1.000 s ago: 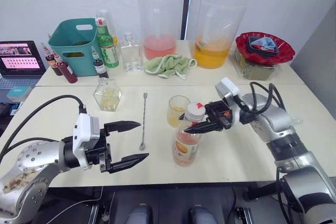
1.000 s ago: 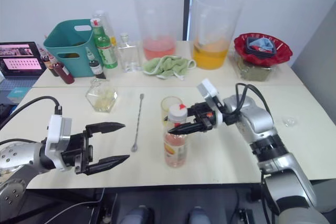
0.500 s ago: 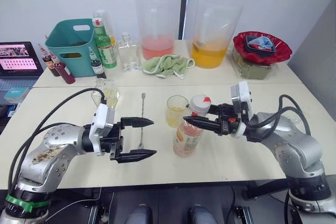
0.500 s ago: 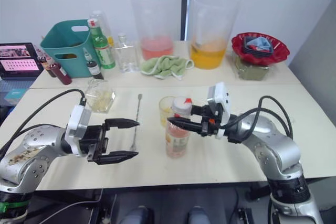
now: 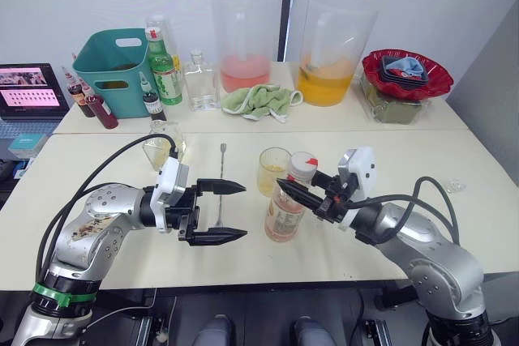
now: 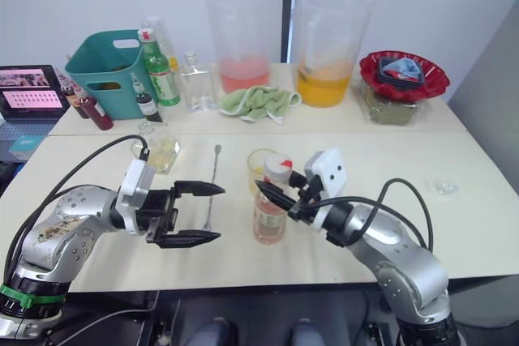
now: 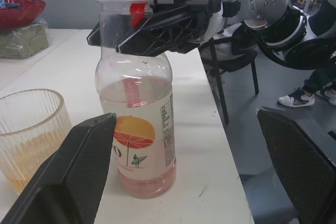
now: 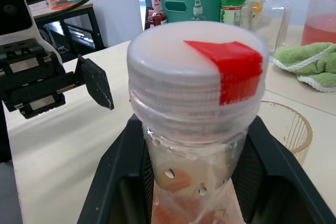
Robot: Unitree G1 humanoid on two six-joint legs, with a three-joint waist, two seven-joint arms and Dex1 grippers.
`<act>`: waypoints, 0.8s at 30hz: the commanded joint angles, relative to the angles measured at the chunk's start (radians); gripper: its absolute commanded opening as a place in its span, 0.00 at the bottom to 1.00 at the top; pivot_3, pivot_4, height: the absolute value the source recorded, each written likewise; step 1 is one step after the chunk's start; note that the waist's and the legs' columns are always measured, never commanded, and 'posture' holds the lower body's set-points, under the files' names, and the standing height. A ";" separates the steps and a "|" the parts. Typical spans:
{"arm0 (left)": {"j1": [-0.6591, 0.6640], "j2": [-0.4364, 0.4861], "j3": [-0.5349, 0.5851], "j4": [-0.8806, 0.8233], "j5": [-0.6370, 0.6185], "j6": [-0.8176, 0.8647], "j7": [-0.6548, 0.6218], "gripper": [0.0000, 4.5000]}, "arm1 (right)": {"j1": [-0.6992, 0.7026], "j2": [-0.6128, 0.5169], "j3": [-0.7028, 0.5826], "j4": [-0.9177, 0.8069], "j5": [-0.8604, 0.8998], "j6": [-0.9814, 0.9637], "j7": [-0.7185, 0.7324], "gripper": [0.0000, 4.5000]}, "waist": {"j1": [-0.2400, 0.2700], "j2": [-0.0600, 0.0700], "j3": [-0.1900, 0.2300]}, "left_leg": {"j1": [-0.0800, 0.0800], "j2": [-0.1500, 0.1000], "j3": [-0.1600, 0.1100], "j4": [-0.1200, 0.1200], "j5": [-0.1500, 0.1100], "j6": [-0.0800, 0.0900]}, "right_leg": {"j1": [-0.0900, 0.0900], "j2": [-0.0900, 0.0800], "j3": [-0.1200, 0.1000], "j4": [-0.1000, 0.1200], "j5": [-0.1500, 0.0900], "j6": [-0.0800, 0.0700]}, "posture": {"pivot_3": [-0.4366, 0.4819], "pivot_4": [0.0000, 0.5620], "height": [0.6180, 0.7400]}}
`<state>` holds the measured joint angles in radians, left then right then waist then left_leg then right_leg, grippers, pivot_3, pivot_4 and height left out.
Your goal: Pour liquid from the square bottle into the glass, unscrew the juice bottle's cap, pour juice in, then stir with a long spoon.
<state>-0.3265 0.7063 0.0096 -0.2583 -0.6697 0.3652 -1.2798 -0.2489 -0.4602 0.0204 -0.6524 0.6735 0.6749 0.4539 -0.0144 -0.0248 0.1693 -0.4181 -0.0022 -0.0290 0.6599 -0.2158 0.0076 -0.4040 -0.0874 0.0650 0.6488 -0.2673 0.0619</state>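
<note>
Pink juice bottle (image 5: 285, 213) stands mid-table, its white cap (image 5: 303, 164) on, the glass (image 5: 272, 170) at its 11 o'clock. Right gripper (image 5: 285, 189) pinches its neck. Left gripper (image 5: 237, 211), at 9 o'clock, is spread.

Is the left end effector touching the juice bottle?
Apart. In the left eye view the open left end effector stops short of the juice bottle, with bare table between its tips and the bottle.
</note>
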 commanded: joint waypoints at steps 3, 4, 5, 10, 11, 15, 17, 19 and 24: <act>0.000 -0.001 0.018 -0.018 0.008 -0.032 0.001 1.00 | -0.001 -0.013 0.001 -0.033 0.048 0.007 0.050 0.42 | -0.001 0.000 0.000 | 0.000 0.000 0.000 0.000 0.000 0.000 | 0.000 0.000 0.000 0.000 0.000 0.000 | 0.48 0.27 1.00; 0.003 0.000 0.020 -0.021 0.008 -0.033 0.004 1.00 | -0.010 -0.021 -0.005 -0.026 0.063 0.012 0.070 0.54 | -0.001 0.000 0.000 | 0.000 0.000 0.000 0.000 0.000 0.000 | 0.000 0.000 0.000 0.000 0.000 0.000 | 0.48 0.27 1.00; 0.008 0.003 0.022 -0.027 0.006 -0.033 0.008 1.00 | -0.022 -0.032 -0.016 -0.014 0.084 0.017 0.096 0.61 | -0.002 0.000 0.000 | 0.000 0.000 0.000 0.000 0.000 0.000 | 0.000 0.000 0.000 0.000 0.000 0.000 | 0.48 0.27 1.00; 0.045 0.020 0.056 -0.060 0.005 -0.031 0.039 1.00 | -0.087 -0.166 -0.059 0.165 0.052 -0.097 0.368 0.98 | 0.000 0.000 0.000 | 0.000 0.000 0.000 0.000 0.000 0.000 | 0.001 0.000 0.000 -0.001 0.000 0.000 | 0.48 0.27 1.00; 0.054 0.023 0.062 -0.069 0.005 -0.031 0.047 1.00 | -0.101 -0.200 -0.066 0.229 0.039 -0.139 0.451 0.98 | 0.001 0.000 0.000 | 0.000 0.000 0.001 0.001 0.000 0.000 | 0.001 0.000 0.000 -0.001 0.000 0.000 | 0.48 0.27 1.00; 0.098 0.045 0.105 -0.109 -0.002 -0.025 0.076 1.00 | -0.197 -0.269 -0.039 0.422 0.051 -0.232 0.760 0.98 | -0.001 0.000 0.000 | 0.001 0.001 0.003 0.001 0.000 0.000 | 0.002 0.000 0.000 -0.002 0.000 0.000 | 0.48 0.27 1.00; 0.122 0.052 0.124 -0.133 -0.004 -0.021 0.102 1.00 | -0.255 -0.284 -0.002 0.506 0.026 -0.263 0.881 0.98 | -0.005 0.000 0.000 | 0.001 0.002 0.003 0.001 0.000 0.000 | 0.001 0.002 0.000 -0.001 0.000 0.000 | 0.48 0.27 1.00; 0.146 0.056 0.147 -0.151 -0.010 -0.017 0.122 1.00 | -0.306 -0.274 0.030 0.572 -0.004 -0.287 0.949 0.98 | -0.008 0.000 0.000 | 0.001 0.002 0.002 0.000 0.000 0.000 | 0.001 0.002 0.000 -0.001 0.000 0.000 | 0.48 0.27 1.00; 0.252 0.061 0.209 -0.255 -0.025 0.004 0.195 1.00 | -0.468 -0.189 0.095 0.796 -0.091 -0.406 1.102 0.98 | -0.009 0.000 0.000 | 0.002 0.002 0.001 0.000 0.000 0.000 | 0.001 0.002 0.001 -0.001 0.000 0.000 | 0.48 0.27 1.00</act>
<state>-0.0869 0.7555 0.1788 -0.4579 -0.6724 0.3667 -1.1091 -0.6776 -0.6628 0.1139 0.1110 0.5999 0.3168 1.5049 -0.0236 -0.0250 0.1695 -0.4165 0.0002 -0.0280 0.6599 -0.2161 0.0080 -0.4034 -0.0859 0.0657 0.6481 -0.2673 0.0617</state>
